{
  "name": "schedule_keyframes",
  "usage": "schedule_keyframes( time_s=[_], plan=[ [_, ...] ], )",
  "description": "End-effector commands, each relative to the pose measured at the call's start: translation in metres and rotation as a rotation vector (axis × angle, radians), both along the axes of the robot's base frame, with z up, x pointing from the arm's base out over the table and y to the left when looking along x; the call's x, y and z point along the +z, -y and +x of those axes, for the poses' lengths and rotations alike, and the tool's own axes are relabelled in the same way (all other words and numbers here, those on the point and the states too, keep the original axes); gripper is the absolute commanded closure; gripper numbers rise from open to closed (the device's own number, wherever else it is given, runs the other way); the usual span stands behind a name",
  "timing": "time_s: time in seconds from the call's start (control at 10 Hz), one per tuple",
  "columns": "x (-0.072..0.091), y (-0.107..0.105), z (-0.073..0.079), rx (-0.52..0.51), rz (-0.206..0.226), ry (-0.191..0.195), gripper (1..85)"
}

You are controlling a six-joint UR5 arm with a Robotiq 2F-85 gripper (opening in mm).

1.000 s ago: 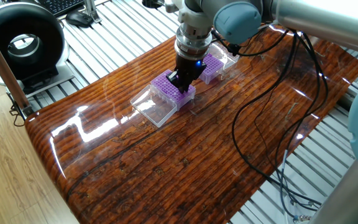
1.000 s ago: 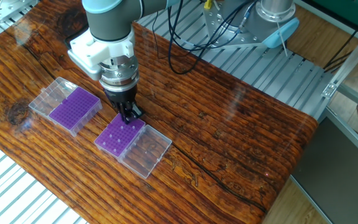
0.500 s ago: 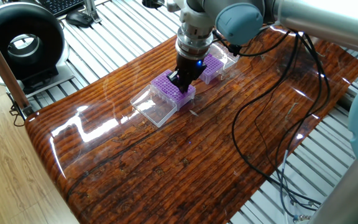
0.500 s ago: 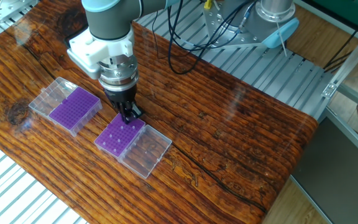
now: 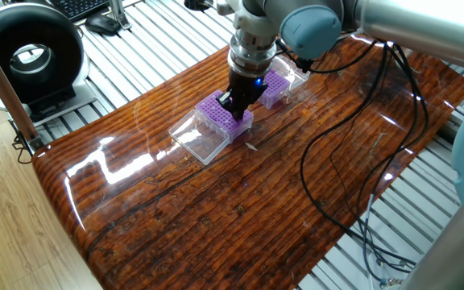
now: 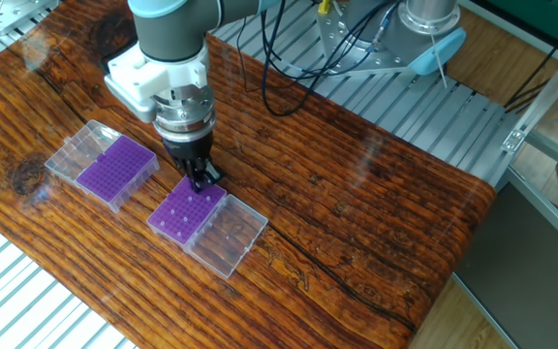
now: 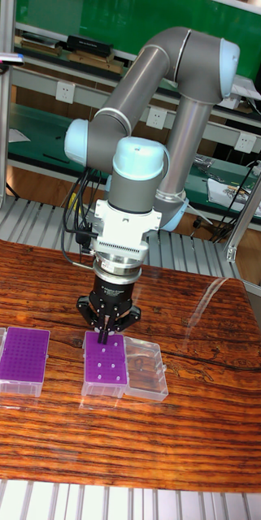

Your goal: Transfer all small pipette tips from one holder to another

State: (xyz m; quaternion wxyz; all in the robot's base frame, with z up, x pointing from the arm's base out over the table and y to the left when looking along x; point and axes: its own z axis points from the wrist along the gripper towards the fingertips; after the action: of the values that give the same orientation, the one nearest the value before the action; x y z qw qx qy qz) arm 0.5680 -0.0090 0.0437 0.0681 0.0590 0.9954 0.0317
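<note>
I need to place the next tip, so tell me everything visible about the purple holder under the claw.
The purple holder is a rectangular plastic rack lying flat on the wooden table, its clear hinged lid folded open beside it. Its hole grid holds only a few scattered pale pipette tips. The claw hangs over its far edge; contact can't be judged.

Honestly there's small white lettering on the black gripper body, but no readable text, label, brand or number on the purple tip boxes (image 6: 116,167) or the papers on the back bench (image 7: 228,188).
</note>
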Motion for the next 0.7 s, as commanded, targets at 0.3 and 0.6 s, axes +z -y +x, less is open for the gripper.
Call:
schedule_keyframes(
  time_s=[0.3,0.6],
  plan=[
    [0.003,0.0032,0.003,-0.043,-0.033,0.001,84.7],
    [0.007,0.0016,0.0056,-0.068,-0.025,-0.006,84.7]
  ],
)
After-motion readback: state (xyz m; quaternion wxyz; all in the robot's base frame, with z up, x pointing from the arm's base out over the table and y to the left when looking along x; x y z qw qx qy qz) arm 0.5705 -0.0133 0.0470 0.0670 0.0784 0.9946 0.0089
